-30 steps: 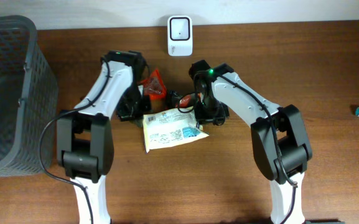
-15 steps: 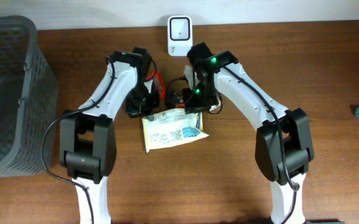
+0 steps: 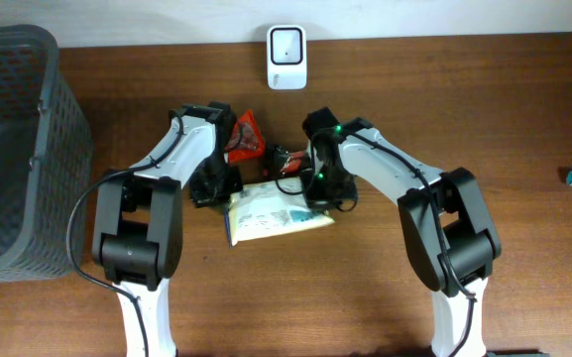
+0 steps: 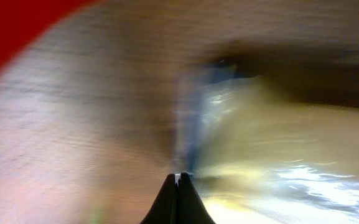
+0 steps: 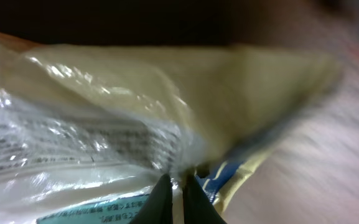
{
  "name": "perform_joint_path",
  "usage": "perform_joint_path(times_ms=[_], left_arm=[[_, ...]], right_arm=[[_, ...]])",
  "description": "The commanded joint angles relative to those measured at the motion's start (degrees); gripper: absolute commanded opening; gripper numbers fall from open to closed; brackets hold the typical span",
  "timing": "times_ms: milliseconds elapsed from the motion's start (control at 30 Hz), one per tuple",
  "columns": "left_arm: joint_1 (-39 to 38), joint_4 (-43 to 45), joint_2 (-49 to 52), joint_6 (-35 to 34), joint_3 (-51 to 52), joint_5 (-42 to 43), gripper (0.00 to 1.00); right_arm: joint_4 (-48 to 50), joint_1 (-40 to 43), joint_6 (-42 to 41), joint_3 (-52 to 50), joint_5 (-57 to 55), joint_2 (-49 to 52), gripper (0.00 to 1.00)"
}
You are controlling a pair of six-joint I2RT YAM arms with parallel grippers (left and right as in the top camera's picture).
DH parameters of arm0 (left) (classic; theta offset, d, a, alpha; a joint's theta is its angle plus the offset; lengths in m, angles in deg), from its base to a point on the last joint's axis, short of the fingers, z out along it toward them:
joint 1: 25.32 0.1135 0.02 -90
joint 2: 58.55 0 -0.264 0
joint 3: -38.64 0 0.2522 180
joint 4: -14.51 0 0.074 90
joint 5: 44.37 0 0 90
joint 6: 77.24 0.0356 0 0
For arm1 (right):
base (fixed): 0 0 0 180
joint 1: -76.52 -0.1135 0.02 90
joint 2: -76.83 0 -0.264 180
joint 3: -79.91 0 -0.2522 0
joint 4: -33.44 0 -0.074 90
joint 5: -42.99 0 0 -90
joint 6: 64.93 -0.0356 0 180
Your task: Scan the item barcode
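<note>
At the right gripper (image 5: 174,182), I see the jaws clamped on the far right edge of the plastic food packet (image 3: 266,213), which lies mid-table, near of the scanner (image 3: 286,44). The left gripper (image 4: 179,179) is clenched at its left edge; whether it pinches film, I cannot tell. I judge the packet light, floppy and slippery, best taken by its sealed edges.

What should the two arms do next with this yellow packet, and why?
Probably lift the yellow packet together and carry it toward the white scanner. The left gripper and right gripper both look shut on its upper corners, it lies on the table, and the scanner stands beyond it at the far edge.
</note>
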Motion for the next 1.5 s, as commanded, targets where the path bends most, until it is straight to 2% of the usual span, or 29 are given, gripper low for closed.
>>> perform_joint_path(times_ms=[0, 67, 100, 167, 233, 300, 333, 367, 400, 500, 633, 733, 833, 933, 1000, 1100, 1167, 1267, 1367, 1467], left_arm=[[1.5, -4.0, 0.7, -1.7, -4.3, -8.1, 0.00], [1.9, -7.0, 0.7, -1.7, -8.6, -8.1, 0.00], [2.0, -8.1, 0.7, -1.7, -10.3, -8.1, 0.00], [2.0, -10.8, 0.7, -1.7, -15.2, -7.0, 0.00], [1.5, -11.6, 0.7, -0.8, -18.0, -1.7, 0.00], [1.0, -11.1, 0.7, 1.2, -18.0, 4.6, 0.00], [0.5, -10.6, 0.7, 2.3, -17.6, 8.3, 0.00], [-0.3, -9.5, 0.7, 3.6, -16.6, 11.3, 0.00], [-1.7, -7.7, 0.7, 3.9, -15.1, 14.1, 0.00], [-3.6, -4.0, 0.7, 3.8, -11.3, 15.7, 0.00], [-5.6, 2.6, 0.7, 3.9, -4.0, 22.8, 0.00], [-6.2, 6.4, 0.7, 3.8, 0.6, 23.3, 0.00], [-5.9, 6.6, 0.7, 1.4, 2.1, 15.9, 0.00], [-5.0, 5.4, 0.7, -3.8, 1.9, 3.3, 0.00], [-4.2, 5.0, 0.7, -5.3, 1.8, -0.7, 0.00], [-2.4, 3.8, 0.7, -5.4, 0.6, -1.6, 0.00], [-1.3, 2.2, 0.7, -5.3, -1.2, -1.6, 0.00], [0.0, -1.4, 0.7, -5.3, -5.8, -1.6, 0.00], [0.2, -4.4, 0.7, -5.3, -10.6, -1.6, 0.00], [0.0, -4.1, 0.7, -5.4, -12.5, -1.6, 0.00]], right_arm=[[-6.2, 1.1, -4.3, 3.0, -11.2, 0.6, 0.10], [-10.6, 1.0, -4.3, 6.6, -12.7, 0.6, 0.17], [-12.9, 0.9, -4.3, 8.5, -13.6, 0.6, 0.25], [-17.6, 0.8, -4.2, 12.5, -15.3, 0.6, 0.44], [-22.0, 0.9, -2.7, 16.6, -15.7, 0.6, 0.63], [-22.6, 0.9, -2.3, 17.4, -15.7, 0.6, 0.68], [-22.1, 0.9, -2.3, 17.4, -15.4, 0.6, 0.67], [-21.9, 0.9, -2.2, 17.2, -14.6, 0.7, 0.58], [-20.4, 0.8, 3.1, 15.8, -9.7, 0.7, 0.37], [-16.9, 0.8, 10.3, 12.1, 0.3, 0.7, 0.19], [-10.1, 1.1, 10.8, 5.9, 5.0, 0.7, 0.15], [-5.9, 1.6, 10.8, 2.2, 4.3, 0.7, 0.11], [-3.7, 1.7, 5.5, 0.2, -5.8, 0.7, 0.08], [-4.6, 1.7, 1.7, 0.1, -15.9, 0.7, 0.07], [-5.9, 1.7, 1.0, 0.5, -20.2, 0.7, 0.29], [-8.0, 1.7, 0.0, 1.2, -27.2, 0.7, 0.58], [-9.6, 1.7, 0.0, 2.0, -30.0, 0.7, 0.70], [-13.7, 1.7, -0.9, 5.0, -30.3, 0.7, 0.92], [-17.8, 1.7, -1.5, 9.2, -28.8, 0.7, 0.99], [-19.8, 1.7, 1.0, 12.6, -23.1, 0.7, 0.99]])
